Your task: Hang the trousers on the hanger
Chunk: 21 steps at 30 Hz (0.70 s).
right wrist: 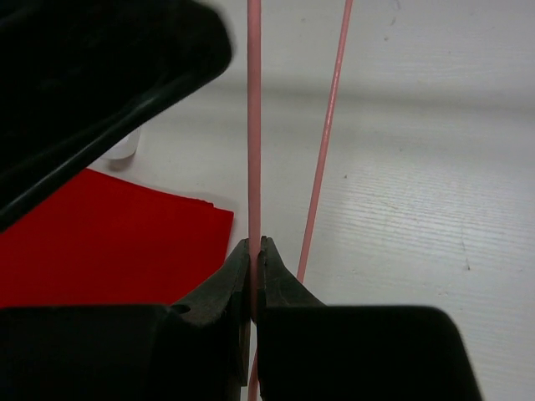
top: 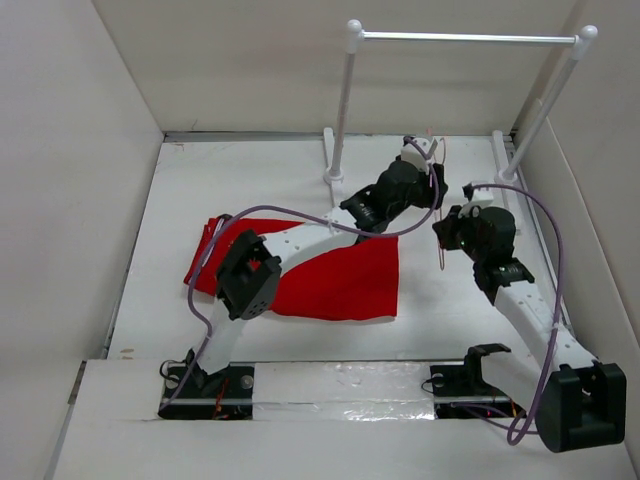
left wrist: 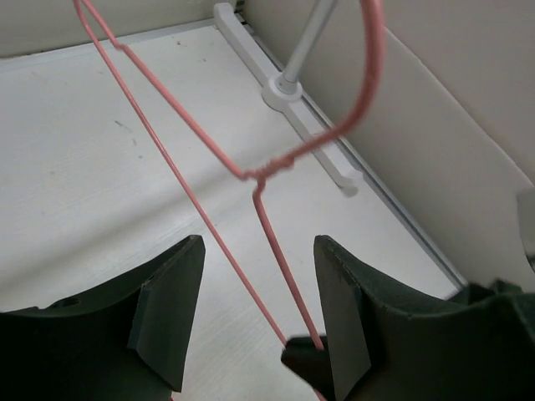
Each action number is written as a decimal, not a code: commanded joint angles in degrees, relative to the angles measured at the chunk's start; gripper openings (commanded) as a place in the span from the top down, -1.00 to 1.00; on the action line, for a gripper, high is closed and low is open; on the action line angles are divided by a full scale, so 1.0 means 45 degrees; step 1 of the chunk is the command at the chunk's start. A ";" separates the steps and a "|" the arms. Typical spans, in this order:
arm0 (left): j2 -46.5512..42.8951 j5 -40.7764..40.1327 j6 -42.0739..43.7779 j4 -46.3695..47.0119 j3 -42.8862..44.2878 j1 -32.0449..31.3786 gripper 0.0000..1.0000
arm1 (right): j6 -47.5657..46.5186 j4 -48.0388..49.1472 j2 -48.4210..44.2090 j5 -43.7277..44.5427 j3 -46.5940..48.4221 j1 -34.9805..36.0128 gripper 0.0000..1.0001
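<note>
The red trousers (top: 335, 280) lie flat on the table, partly under my left arm; a corner shows in the right wrist view (right wrist: 109, 242). The thin pink wire hanger (top: 440, 250) is held up off the table between the two grippers. My right gripper (top: 447, 228) is shut on one hanger wire (right wrist: 253, 125), with its jaws (right wrist: 255, 246) pinching it. My left gripper (top: 436, 175) is open. In the left wrist view two hanger wires (left wrist: 266, 170) pass between its spread fingers (left wrist: 257, 251) without being gripped. The hook curves up at the top right.
A white-posted rack with a metal bar (top: 465, 38) stands at the back; its right foot (left wrist: 284, 90) lies close to the side wall. White walls enclose the table on three sides. The right gripper's tip (left wrist: 308, 361) sits by the left gripper's right finger.
</note>
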 commanded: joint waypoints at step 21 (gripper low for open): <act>0.2055 -0.1856 0.0922 -0.0810 0.3354 -0.0038 0.36 | -0.0193 0.1128 -0.0580 0.0126 -0.1188 0.0639 1.00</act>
